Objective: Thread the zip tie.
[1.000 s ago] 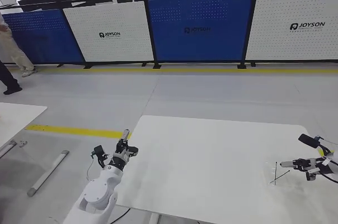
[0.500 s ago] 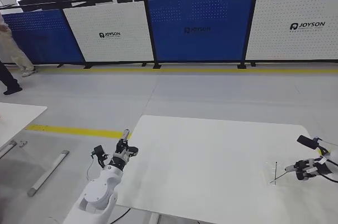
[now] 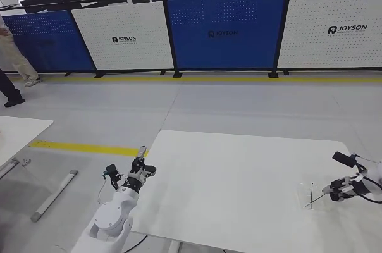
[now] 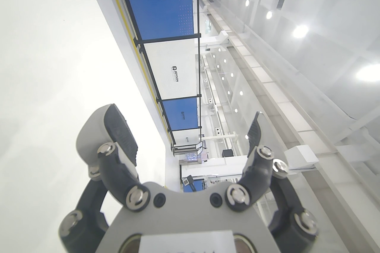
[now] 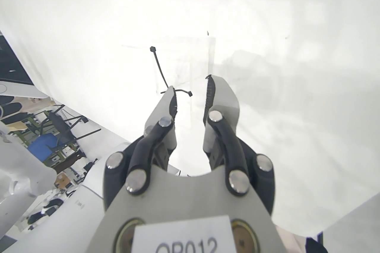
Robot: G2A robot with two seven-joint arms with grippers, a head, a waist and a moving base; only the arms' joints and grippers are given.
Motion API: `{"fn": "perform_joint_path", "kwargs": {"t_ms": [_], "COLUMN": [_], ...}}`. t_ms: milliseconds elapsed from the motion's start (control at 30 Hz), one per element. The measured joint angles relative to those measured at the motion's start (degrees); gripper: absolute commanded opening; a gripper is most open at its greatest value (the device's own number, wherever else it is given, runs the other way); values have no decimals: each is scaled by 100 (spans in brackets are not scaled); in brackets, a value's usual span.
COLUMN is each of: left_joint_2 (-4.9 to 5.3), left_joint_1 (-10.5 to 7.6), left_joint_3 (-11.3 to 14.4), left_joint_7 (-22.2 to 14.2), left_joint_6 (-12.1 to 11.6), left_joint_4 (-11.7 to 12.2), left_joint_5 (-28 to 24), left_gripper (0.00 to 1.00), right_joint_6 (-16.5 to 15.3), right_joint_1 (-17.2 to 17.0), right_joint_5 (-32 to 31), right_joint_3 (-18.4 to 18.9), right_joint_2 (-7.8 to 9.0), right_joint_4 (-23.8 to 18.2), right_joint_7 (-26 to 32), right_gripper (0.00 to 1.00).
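With my right gripper (image 5: 191,88) closing right by the zip tie (image 5: 158,66) lying flat toward the right of the table (image 3: 241,183), I'd pinch that light, springy strap near its tail.

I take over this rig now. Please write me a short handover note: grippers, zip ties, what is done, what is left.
Left gripper: open, empty, at the table's left edge, far from the ties.
Right gripper: closing, holding nothing, right at the ties near the table's right edge.
First zip tie and second zip tie lie loose on the table.
Done: nothing threaded.
Left: grasp a tie, pass its tail through its head.
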Motion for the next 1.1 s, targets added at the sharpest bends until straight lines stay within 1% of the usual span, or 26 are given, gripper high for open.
{"fn": "perform_joint_path", "kwargs": {"t_ms": [200, 300, 500, 600, 633, 700, 767, 800, 1100], "left_joint_2": [0, 0, 0, 0, 0, 0, 0, 0, 0], "left_joint_1": [0, 0, 0, 0, 0, 0, 0, 0, 0], "left_joint_3": [0, 0, 0, 0, 0, 0, 0, 0, 0], "left_joint_7": [0, 0, 0, 0, 0, 0, 0, 0, 0], "left_joint_6": [0, 0, 0, 0, 0, 0, 0, 0, 0], "left_joint_4": [0, 0, 0, 0, 0, 0, 0, 0, 0], "left_joint_5": [0, 0, 0, 0, 0, 0, 0, 0, 0], "left_gripper": [100, 100, 100, 100, 100, 100, 100, 100, 100], "right_joint_6": [-20, -9, -8, -13, -16, -26, -37, -43, -162], "right_joint_1": [70, 91, 138, 158, 162, 167, 169, 170, 163], "right_joint_5": [-8, -30, -49, -65, -69, -74, -76, -76, -61], "right_joint_3": [-58, -86, -120, -124, -124, -120, -115, -111, -13], "right_joint_2": [-72, -103, -157, -173, -177, -183, -188, -190, -165], "right_joint_4": [149, 202, 304, 338, 347, 367, 383, 393, 436], "right_joint_7": [-26, -36, -48, -55, -58, -64, -65, -65, -90], "right_gripper": [25, 22, 21, 15, 11, 9, 2, 0, 0]}}
